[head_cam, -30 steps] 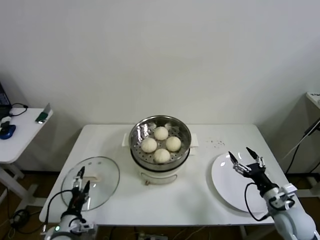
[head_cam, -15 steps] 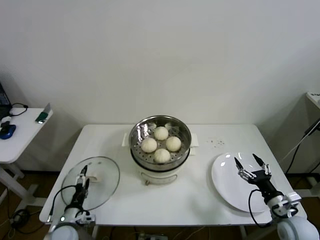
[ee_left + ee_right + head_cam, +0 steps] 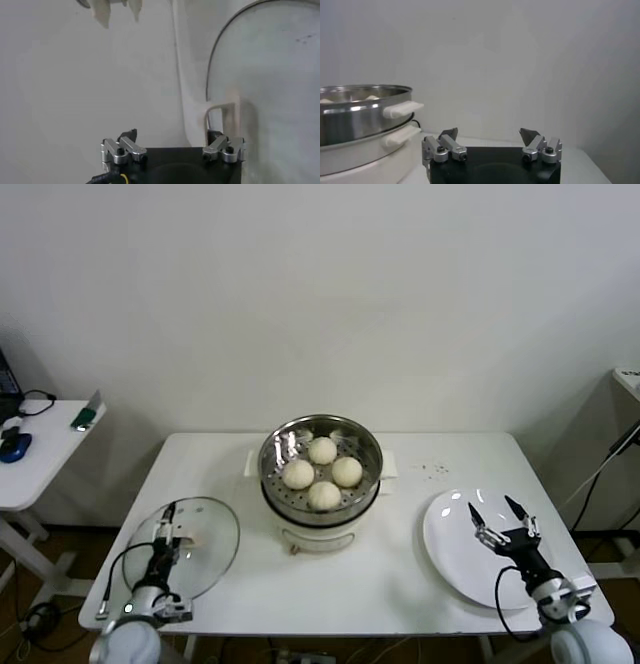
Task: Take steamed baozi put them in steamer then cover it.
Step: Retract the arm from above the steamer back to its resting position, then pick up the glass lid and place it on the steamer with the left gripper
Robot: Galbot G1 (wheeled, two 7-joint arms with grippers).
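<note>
No text, label, brand or number can be read anywhere.

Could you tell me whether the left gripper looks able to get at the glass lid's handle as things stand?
Probably yes: the left gripper hangs open right over the lid, beside its handle, with nothing between.

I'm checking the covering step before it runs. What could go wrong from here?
The glass lid lies flat near the table's front-left edge; a poor grip by the left gripper on its handle could slide it off. The four baozi sit high in the steamer, so a tilted lid might press them.
</note>
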